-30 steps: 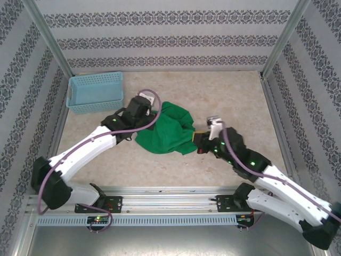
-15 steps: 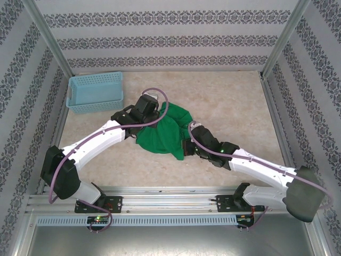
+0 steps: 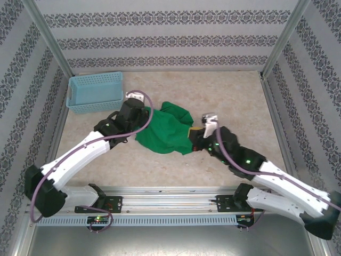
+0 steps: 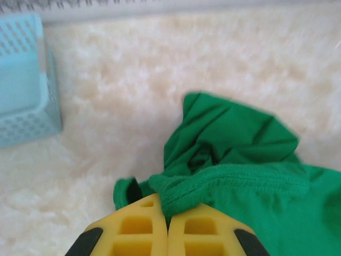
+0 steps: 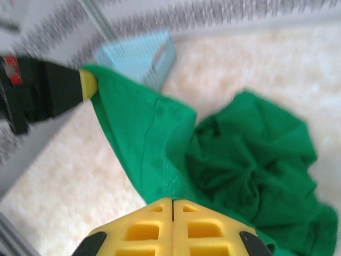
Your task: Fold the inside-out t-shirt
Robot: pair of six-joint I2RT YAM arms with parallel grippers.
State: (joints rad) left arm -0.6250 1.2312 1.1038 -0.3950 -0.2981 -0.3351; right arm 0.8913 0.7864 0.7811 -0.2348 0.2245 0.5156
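left claw (image 4: 168, 213) clamping t-shirt (image 3: 168, 134) hem | right claw (image 5: 172, 205) clamping its edge | basket (image 3: 96, 92) near left claw

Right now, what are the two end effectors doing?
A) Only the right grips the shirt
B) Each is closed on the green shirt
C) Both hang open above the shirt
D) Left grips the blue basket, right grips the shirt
B: the left end effector and the right end effector each pinch the green t-shirt; the blue basket stands apart.
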